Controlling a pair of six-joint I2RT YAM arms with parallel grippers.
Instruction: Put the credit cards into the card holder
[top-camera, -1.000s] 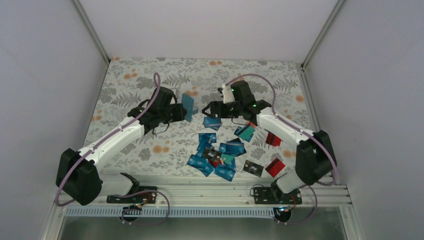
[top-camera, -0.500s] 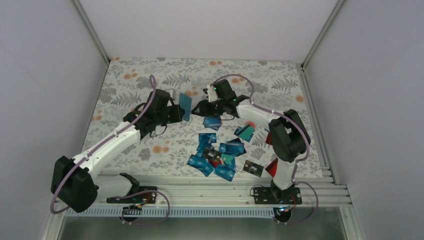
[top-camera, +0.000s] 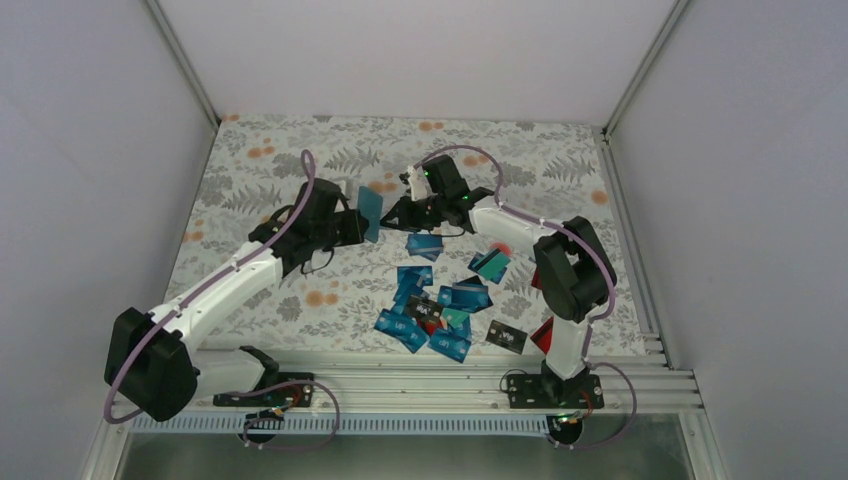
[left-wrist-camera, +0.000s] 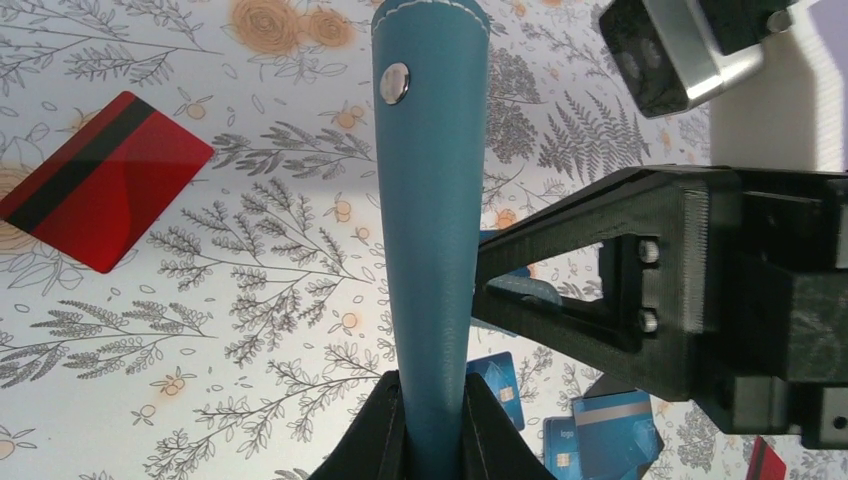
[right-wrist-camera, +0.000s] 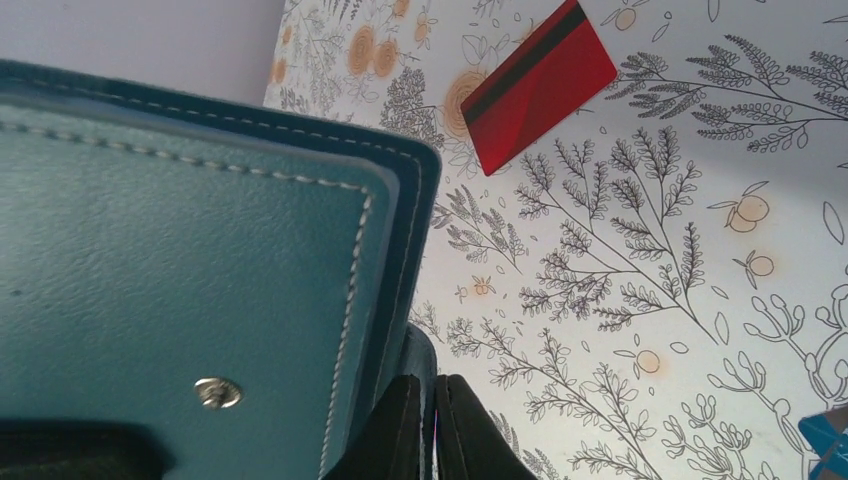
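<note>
**A:** So, from the top camera, where is the card holder (top-camera: 372, 212) sitting?

**B:** It is hanging on edge in the air above the floral table (top-camera: 260, 170), between the two arms. The left gripper (top-camera: 358, 222) is clamping one side and the right gripper (top-camera: 395, 215) is meeting the other. The credit cards (top-camera: 440, 310) are lying scattered nearer the arm bases, well apart from the holder.

**A:** And what is the left wrist camera showing?

**B:** The left fingers (left-wrist-camera: 385, 420) are pinching the holder's lower edge. The holder is rising away from them like a slim blade, with its snap (left-wrist-camera: 395, 83) showing near the top. The right gripper's black frame is crowding in just beside it. A red card (left-wrist-camera: 100, 180) is lying flat on the table at the left.

**A:** And the right wrist?

**B:** Those fingers (right-wrist-camera: 400, 430) are pressed together. A thin dark flap of the holder seems to be running down between them, so I am reading it as nipping the outer flap's edge.

**A:** How are these things going to handle?

**B:** I am judging the holder light and soft, since the stitched cover looks like it bends rather than resists. Drawing gently on the flap's free edge should peel it open while the left grip is anchoring the other side. The cards look thin, stiff and glossy, so they are probably slippery. One lying flat is best taken by an edge that is overhanging another card.
</note>
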